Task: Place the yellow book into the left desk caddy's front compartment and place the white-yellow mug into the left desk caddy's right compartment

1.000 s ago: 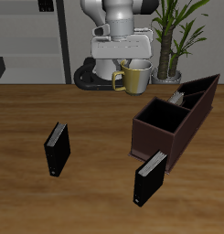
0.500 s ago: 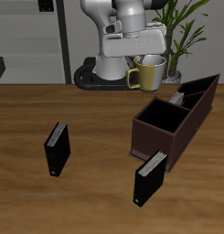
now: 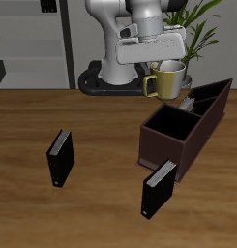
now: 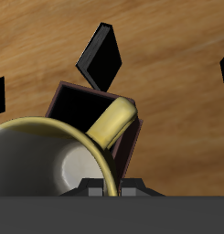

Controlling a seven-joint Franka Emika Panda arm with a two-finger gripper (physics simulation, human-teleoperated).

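Above wood-grain table point(image 3: 91, 116); glossy round white-yellow mug point(image 3: 170, 81)

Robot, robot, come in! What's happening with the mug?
Gripper shut on mug, carried in the air. Caddy ahead, big bin open. Nothing in the way.

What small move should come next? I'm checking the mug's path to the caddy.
Probably carry the white-yellow mug, held up in the tool, toward the table's front until it is over the right compartment of the left desk caddy, since it hangs behind that bin.
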